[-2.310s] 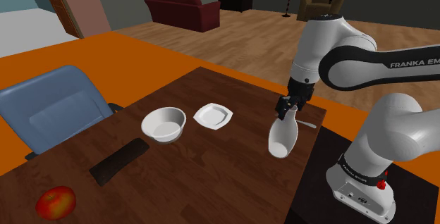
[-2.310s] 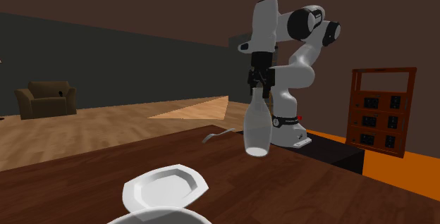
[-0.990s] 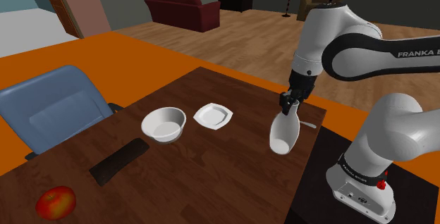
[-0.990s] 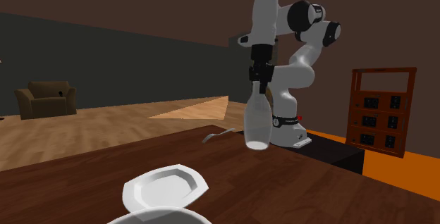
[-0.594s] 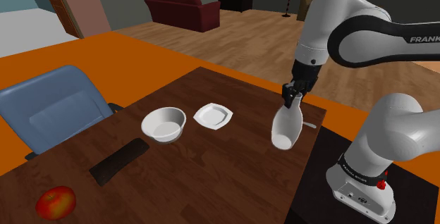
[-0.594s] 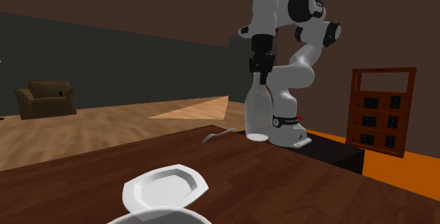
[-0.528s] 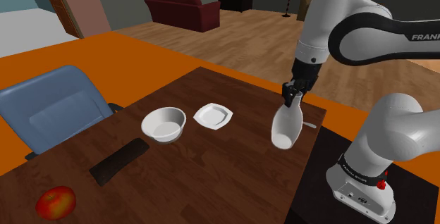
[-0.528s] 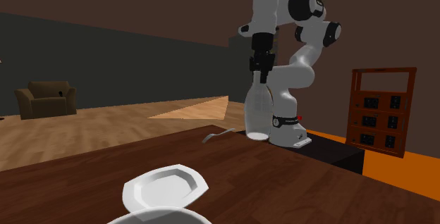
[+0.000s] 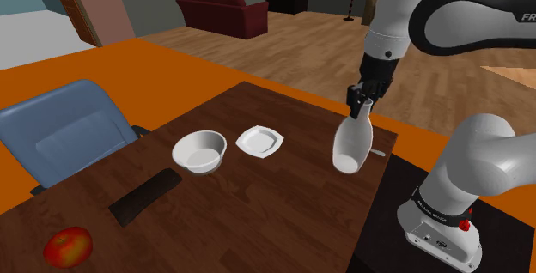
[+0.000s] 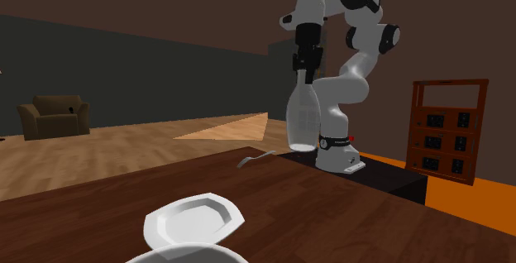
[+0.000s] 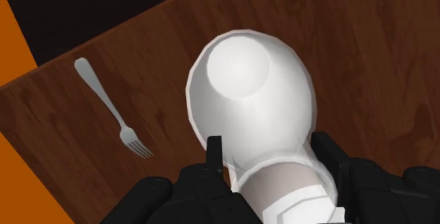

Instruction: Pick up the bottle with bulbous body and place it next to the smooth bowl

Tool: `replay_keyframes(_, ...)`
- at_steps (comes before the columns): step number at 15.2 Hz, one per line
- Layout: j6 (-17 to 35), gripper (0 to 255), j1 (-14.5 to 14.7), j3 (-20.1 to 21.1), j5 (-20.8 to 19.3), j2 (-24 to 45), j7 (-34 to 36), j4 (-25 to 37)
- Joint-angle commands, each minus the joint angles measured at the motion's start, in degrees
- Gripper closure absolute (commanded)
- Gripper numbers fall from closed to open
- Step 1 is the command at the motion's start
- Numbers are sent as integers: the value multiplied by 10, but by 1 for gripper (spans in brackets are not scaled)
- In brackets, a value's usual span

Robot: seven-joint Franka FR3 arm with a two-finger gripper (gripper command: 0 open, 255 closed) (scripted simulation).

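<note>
End effector (image 9: 358,101) clasping white bottle (image 9: 350,147) by neck, above wooden table (image 9: 258,198), arm (image 9: 464,5) lettering cropped to "FR"

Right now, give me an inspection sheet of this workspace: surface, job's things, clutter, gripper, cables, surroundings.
Surface: dark wooden table on an orange floor.
Job's things: white bulbous bottle hanging upright by its neck over the table's end, near the fork; smooth white bowl mid-table, well apart from it.
Clutter: angular white dish beside the bowl; the fork; dark flat bar; apple.
Gripper: gripper shut on the bottle's neck.
Cables: nothing seen.
Surroundings: blue chair, red sofa, brown armchair.
</note>
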Motion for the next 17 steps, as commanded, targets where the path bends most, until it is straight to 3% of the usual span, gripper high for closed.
replay_keyframes(1,-14,255,-1,-2,-2,2,0,16)
replay_keyframes(17,-118,255,-11,-16,-17,41,1,160)
